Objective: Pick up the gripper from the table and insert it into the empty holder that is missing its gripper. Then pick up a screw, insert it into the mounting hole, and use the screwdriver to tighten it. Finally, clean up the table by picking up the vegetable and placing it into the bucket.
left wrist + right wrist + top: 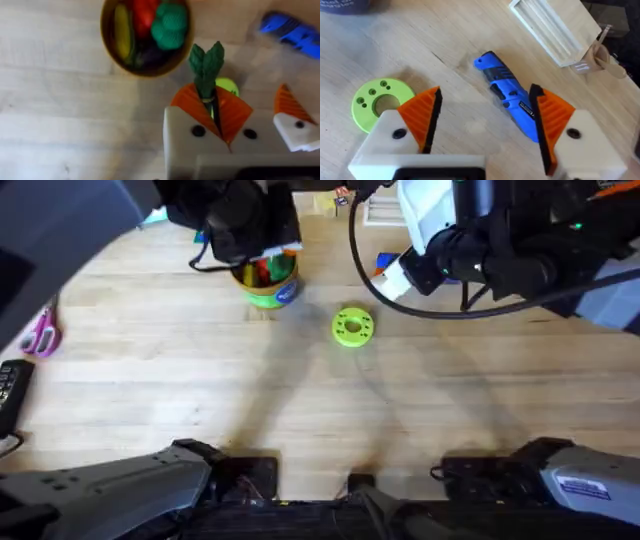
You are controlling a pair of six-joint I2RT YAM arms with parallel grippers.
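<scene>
My left gripper [215, 112] is shut on the dark green vegetable [206, 65], whose leafy end sticks out past the orange pads. It hangs just beside the rim of the yellow bucket [107, 42], which holds several toy produce pieces. In the overhead view the bucket [270, 288] sits partly under the dark left arm. My right gripper [485, 120] is open above the table, with the blue screwdriver [507, 92] lying below the gap between its fingers. A white finger with an orange pad [295, 122] shows beside the left gripper. The loose gripper and the screw are out of view.
A lime-green disc with holes [352, 326] lies mid-table, right of the bucket. A white slotted tray [550, 30] stands beyond the screwdriver. Pink scissors [40, 332] and a black remote [10, 385] lie at the left edge.
</scene>
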